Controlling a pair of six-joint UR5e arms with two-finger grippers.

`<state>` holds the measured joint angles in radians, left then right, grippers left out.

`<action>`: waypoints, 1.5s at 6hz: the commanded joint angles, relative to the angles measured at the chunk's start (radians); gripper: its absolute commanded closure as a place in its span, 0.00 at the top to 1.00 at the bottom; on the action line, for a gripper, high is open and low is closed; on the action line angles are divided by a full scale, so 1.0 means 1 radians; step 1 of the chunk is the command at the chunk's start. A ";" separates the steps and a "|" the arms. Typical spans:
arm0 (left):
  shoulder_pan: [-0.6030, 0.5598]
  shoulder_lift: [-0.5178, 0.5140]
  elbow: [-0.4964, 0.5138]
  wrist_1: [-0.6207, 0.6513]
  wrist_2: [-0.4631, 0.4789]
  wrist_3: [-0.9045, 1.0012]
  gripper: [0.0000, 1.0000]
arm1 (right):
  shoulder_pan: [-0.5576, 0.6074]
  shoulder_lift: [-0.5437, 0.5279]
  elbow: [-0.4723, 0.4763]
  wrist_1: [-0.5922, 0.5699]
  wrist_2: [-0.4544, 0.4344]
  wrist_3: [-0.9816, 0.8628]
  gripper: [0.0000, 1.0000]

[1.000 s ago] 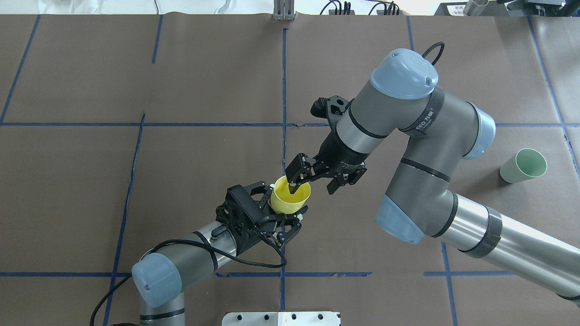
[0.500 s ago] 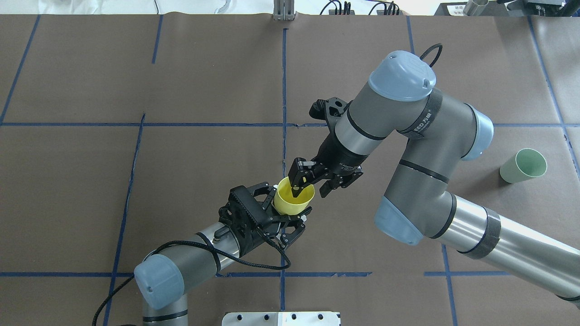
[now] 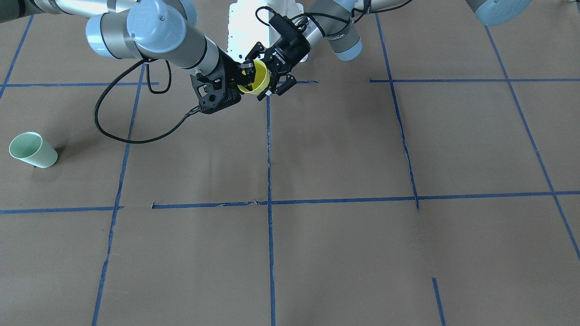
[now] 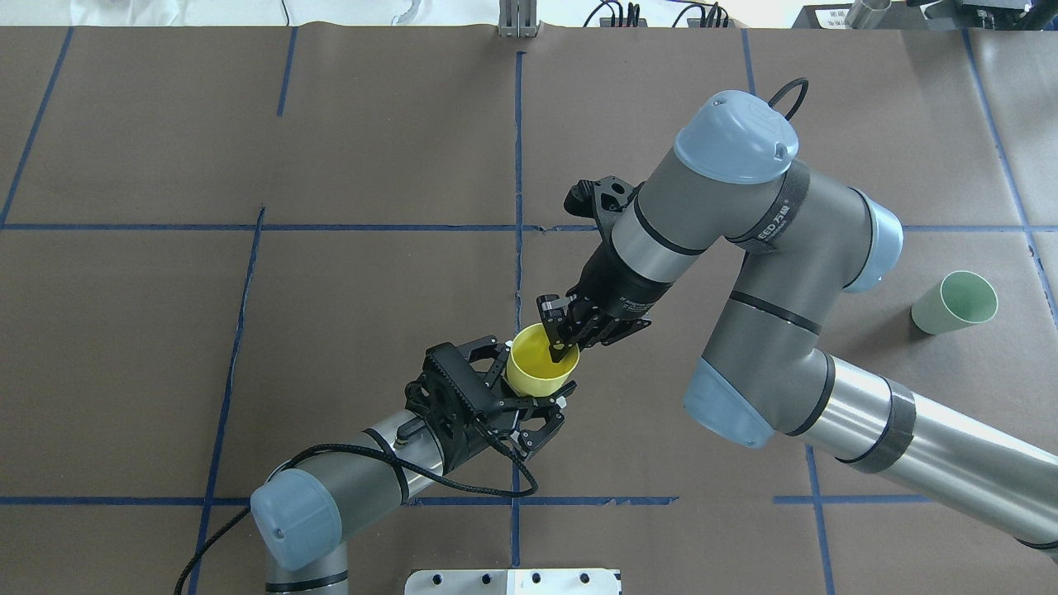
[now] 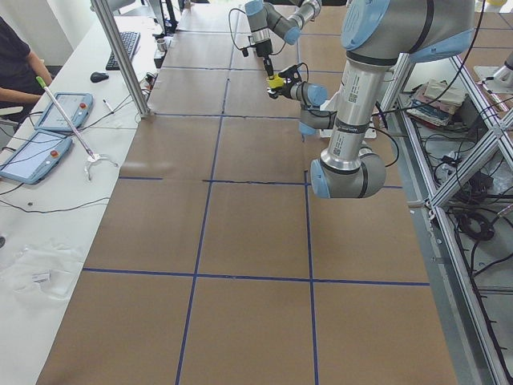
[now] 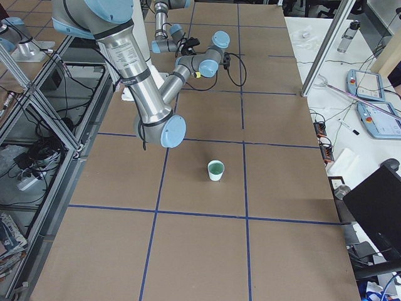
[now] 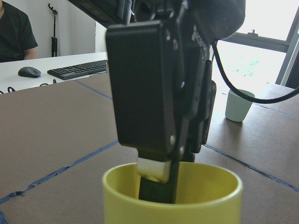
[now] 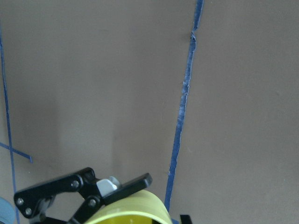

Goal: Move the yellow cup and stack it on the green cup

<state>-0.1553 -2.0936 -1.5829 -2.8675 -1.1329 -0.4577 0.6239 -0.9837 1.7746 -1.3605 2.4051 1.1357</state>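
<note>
The yellow cup point(image 4: 536, 376) is held above the table near the centre tape line, its mouth tilted up toward the right arm. My left gripper point(image 4: 529, 382) is shut around its lower body from the side. My right gripper point(image 4: 561, 342) is closing on its rim, with one finger inside the cup, as the left wrist view point(image 7: 161, 179) shows from close up. The cup also shows in the front view point(image 3: 259, 77). The green cup point(image 4: 955, 302) stands upright and alone on the table far to the right, also in the front view point(image 3: 32, 150) and in the exterior right view point(image 6: 215, 170).
The brown table point(image 4: 372, 149) is crossed by blue tape lines. A black cable point(image 4: 463, 475) loops from the left wrist. A white base plate point(image 4: 512, 581) sits at the near edge. Tablets point(image 5: 56, 112) and an operator sit on a side bench.
The right gripper's jaws, wide open a second ago, are closing onto the yellow cup's rim. The left arm and the cup have drifted slightly to the right.
</note>
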 commanded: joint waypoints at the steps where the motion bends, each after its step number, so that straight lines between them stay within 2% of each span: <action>1: 0.010 -0.002 0.001 -0.001 0.036 -0.002 0.67 | -0.003 -0.003 0.002 0.001 0.000 0.006 0.00; 3: 0.010 -0.002 -0.002 -0.001 0.036 -0.004 0.82 | -0.004 -0.006 0.002 0.001 -0.001 0.009 0.00; 6: 0.010 -0.008 -0.002 -0.001 0.036 -0.004 0.84 | -0.003 -0.018 0.012 0.001 0.002 0.012 0.00; 7: 0.010 -0.008 -0.002 -0.001 0.039 -0.006 0.85 | -0.003 -0.057 0.057 0.001 0.000 0.016 0.00; 9: 0.013 -0.008 -0.003 -0.001 0.042 -0.004 0.86 | 0.057 -0.070 0.074 0.000 -0.017 0.038 0.00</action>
<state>-0.1442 -2.1014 -1.5856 -2.8684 -1.0912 -0.4627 0.6465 -1.0486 1.8409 -1.3605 2.3953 1.1605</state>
